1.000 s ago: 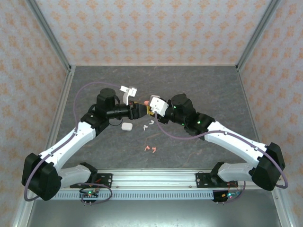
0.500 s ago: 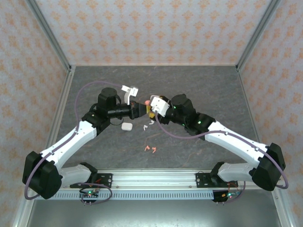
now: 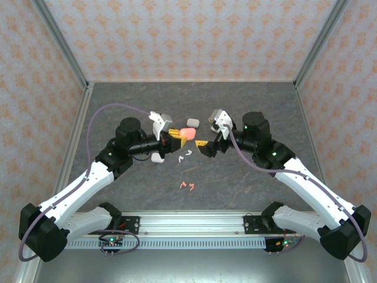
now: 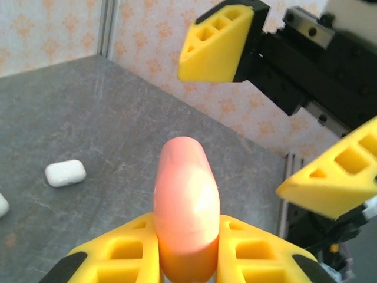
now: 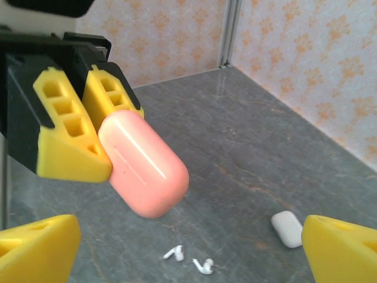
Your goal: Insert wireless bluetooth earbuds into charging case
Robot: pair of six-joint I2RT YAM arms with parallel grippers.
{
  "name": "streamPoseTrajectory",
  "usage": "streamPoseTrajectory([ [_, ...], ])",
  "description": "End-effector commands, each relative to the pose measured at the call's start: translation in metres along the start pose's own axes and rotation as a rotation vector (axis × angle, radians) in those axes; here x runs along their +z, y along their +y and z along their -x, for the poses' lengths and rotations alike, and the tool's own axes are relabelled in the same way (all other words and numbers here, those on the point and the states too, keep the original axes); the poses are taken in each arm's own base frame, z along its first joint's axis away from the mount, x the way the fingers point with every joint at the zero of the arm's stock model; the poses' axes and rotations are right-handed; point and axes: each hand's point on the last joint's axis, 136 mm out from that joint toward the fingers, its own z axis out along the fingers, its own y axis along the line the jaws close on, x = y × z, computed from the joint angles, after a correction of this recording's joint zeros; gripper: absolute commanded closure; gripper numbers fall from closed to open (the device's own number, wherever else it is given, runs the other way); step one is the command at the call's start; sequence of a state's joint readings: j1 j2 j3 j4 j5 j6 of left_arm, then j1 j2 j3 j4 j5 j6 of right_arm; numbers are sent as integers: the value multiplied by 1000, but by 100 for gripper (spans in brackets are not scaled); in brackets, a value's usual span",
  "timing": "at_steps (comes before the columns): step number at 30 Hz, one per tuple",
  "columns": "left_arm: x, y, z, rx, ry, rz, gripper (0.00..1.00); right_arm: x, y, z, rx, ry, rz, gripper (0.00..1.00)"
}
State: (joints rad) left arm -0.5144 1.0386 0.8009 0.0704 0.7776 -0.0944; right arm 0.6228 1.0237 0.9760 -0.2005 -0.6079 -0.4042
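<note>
My left gripper [image 3: 178,137] is shut on a closed salmon-pink charging case [image 3: 189,133], held above the table; in the left wrist view the case [image 4: 187,200] stands up between the yellow fingers [image 4: 118,253]. My right gripper [image 3: 204,147] hangs open just right of the case, apart from it, nothing between its fingers [image 5: 339,247]. From the right wrist the pink case [image 5: 144,165] fills the upper left. Two white earbuds [image 3: 185,154] lie on the table below it, seen close as one earbud [image 5: 175,253] and another [image 5: 204,266]. Two pink earbuds [image 3: 188,186] lie nearer the arms' bases.
One white case [image 3: 191,122] lies behind the grippers, seen also as a white case [image 5: 287,229] and a white case [image 4: 65,173]. Another white case [image 3: 157,157] rests under the left arm. Metal posts and patterned walls bound the dark stone tabletop [image 3: 253,106].
The right gripper opened, let go of the pink case and drew back to the right. The left gripper closed on the case and now holds it alone.
</note>
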Motion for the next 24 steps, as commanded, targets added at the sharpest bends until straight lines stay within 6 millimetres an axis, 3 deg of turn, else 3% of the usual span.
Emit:
streamPoseTrajectory([
  [1, 0, -2, 3, 177, -31, 18, 90, -1, 5, 16, 93, -50, 54, 3],
  [10, 4, -8, -1, 205, -21, -10, 93, 13, -11, 6, 120, 8, -7, 4],
  [24, 7, -12, -4, 219, -2, -34, 95, 16, -34, 6, 171, 31, -89, 5],
])
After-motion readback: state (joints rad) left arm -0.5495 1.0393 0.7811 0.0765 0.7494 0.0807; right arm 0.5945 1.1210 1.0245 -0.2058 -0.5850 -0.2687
